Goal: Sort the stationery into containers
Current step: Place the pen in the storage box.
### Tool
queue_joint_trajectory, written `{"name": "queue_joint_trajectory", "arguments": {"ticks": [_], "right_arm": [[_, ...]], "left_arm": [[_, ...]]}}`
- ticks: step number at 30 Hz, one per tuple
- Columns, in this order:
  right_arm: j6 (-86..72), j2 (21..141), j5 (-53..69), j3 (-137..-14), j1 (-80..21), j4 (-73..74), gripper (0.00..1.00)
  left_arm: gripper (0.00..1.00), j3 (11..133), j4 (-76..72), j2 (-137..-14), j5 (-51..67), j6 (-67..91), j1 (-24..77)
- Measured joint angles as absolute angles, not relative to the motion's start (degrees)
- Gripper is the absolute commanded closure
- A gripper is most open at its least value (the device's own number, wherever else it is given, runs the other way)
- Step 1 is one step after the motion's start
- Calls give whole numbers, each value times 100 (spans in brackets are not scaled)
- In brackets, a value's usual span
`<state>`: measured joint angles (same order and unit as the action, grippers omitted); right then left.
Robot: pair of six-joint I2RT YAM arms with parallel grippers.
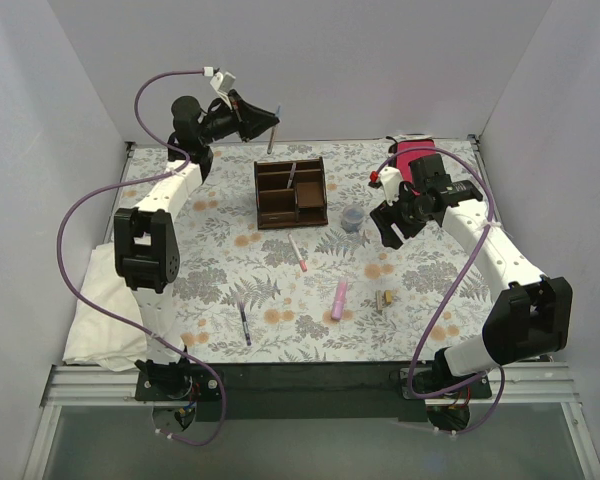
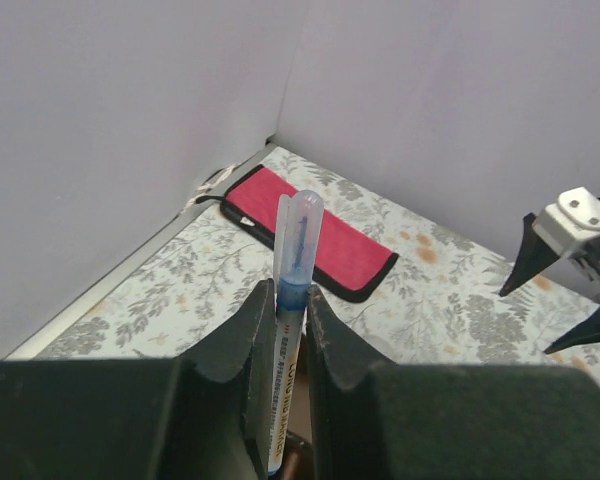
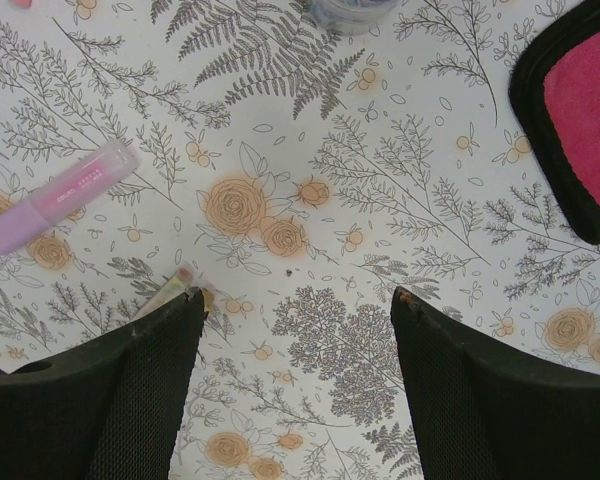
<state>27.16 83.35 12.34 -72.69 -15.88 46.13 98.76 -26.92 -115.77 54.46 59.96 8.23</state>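
Observation:
My left gripper [image 1: 274,119] is raised behind the dark brown wooden organiser [image 1: 291,192], shut on a thin blue-and-white pen [image 1: 271,140] that hangs down. In the left wrist view the pen [image 2: 294,250] stands pinched between the fingers [image 2: 252,330]. My right gripper [image 1: 388,232] is open and empty, hovering right of the small bluish-grey cup [image 1: 352,217]. In its wrist view the gripper [image 3: 298,297] is over bare mat, with the fat pink marker [image 3: 55,195] to the left. The yellowish-brown block [image 3: 175,285] shows by the left fingertip.
A pink-and-white pen [image 1: 298,252], the pink marker [image 1: 339,298], the block [image 1: 384,298] and a black pen [image 1: 245,325] lie on the floral mat. A flat red cloth [image 1: 412,160] lies at the back right. A white cloth [image 1: 100,310] hangs at the left edge.

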Motion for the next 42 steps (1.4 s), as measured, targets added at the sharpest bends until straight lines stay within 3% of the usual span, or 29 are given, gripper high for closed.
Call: {"name": "queue_joint_trajectory", "arguments": {"ticks": [14, 42], "right_arm": [[2676, 8287, 985, -7210, -1588, 4617, 20], [2567, 8558, 878, -7319, -1588, 4687, 19]], "left_arm": [[100, 8438, -4285, -11596, 5680, 7032, 972], [100, 8755, -4980, -12820, 5603, 6608, 1188]]}}
